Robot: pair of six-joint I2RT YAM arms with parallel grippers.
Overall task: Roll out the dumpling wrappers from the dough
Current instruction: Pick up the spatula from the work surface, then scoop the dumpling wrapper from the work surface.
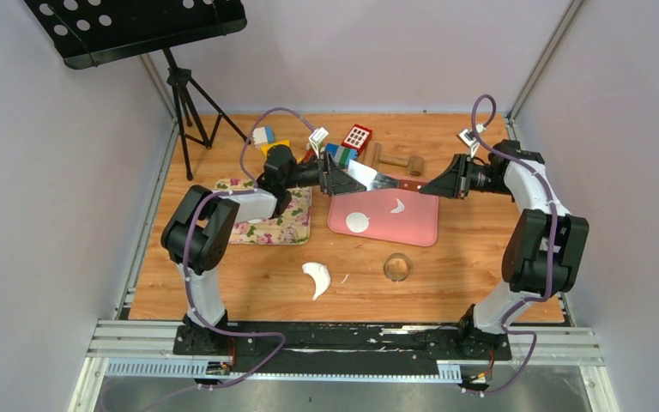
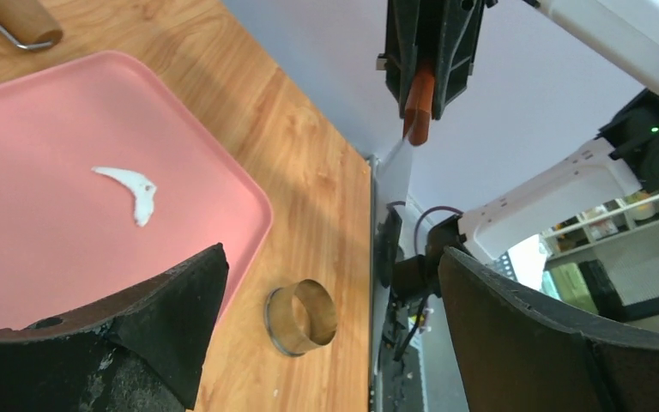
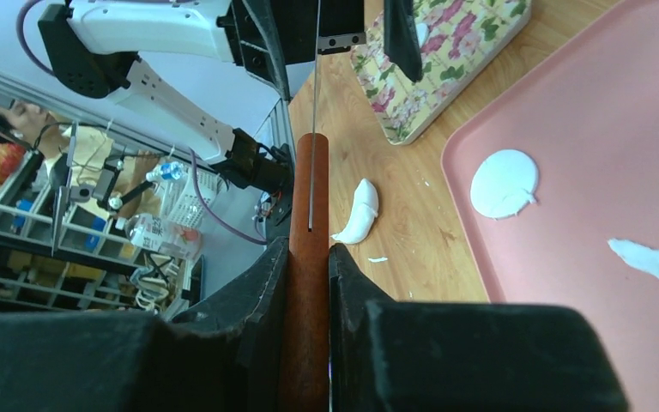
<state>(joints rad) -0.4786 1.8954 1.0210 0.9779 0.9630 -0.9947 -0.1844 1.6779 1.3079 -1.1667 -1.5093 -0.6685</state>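
Near edge: a crescent of dough (image 1: 317,277) lies on the bare worktop (image 1: 472,257), left of the ring (image 1: 397,268); both sit clear of the work area. Beyond them the pink mat (image 1: 420,230) carries one round wrapper (image 1: 359,222) at its near left and a thin scrap (image 1: 397,206) farther right, apart from it. Above the mat's far edge the scraper (image 1: 376,178) hangs between the arms. The right gripper (image 3: 309,251) is clenched on its brown handle. The left gripper (image 1: 341,177) is released, jaws wide on either side of the blade. This reads as a hand-over that puts the tool in the right arm by its handle, probably to lift dough off the mat. Far: the rolling pin (image 1: 402,160) lies on the worktop.
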